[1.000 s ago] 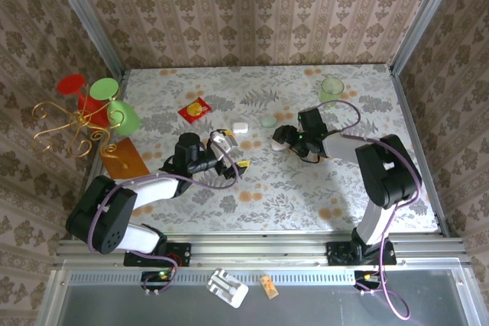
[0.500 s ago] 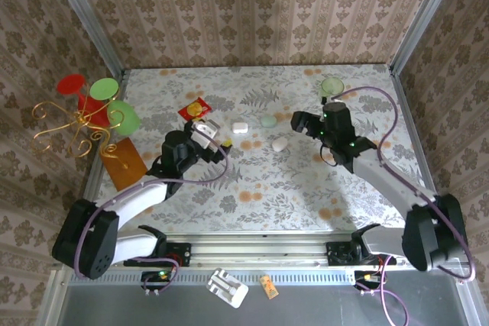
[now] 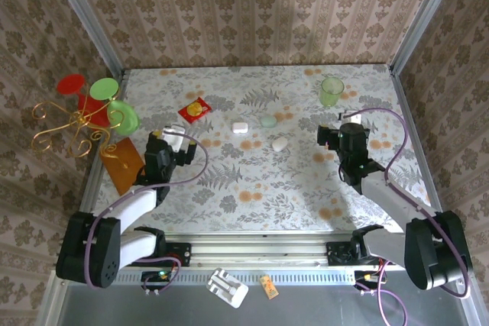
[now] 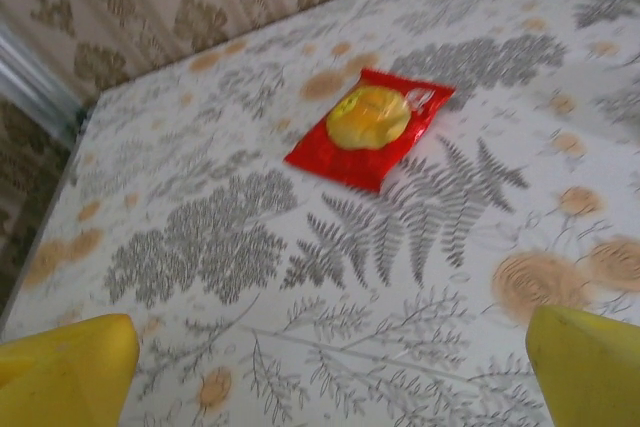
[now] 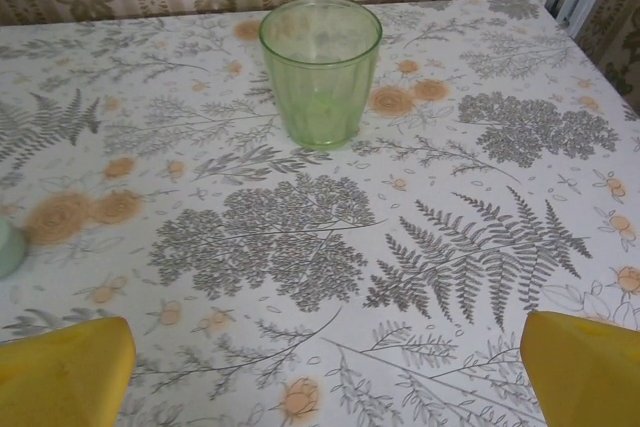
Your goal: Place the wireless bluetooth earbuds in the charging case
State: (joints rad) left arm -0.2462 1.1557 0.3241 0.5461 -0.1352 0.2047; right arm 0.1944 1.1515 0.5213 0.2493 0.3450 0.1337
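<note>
Charging case (image 3: pixel 240 126) lay upper centre on the desk (image 3: pixel 290 188), well apart from left claw (image 4: pixel 325 372) and right claw (image 5: pixel 325 367), both open, empty; earbuds indiscernible; insertion judged unconfirmed.

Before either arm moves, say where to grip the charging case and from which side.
Grip the charging case across two opposite flat sides, coming straight down from above. It lies low and flat on the table, apart from the pale green disc beside it, so the jaws should probably fit around it.
</note>
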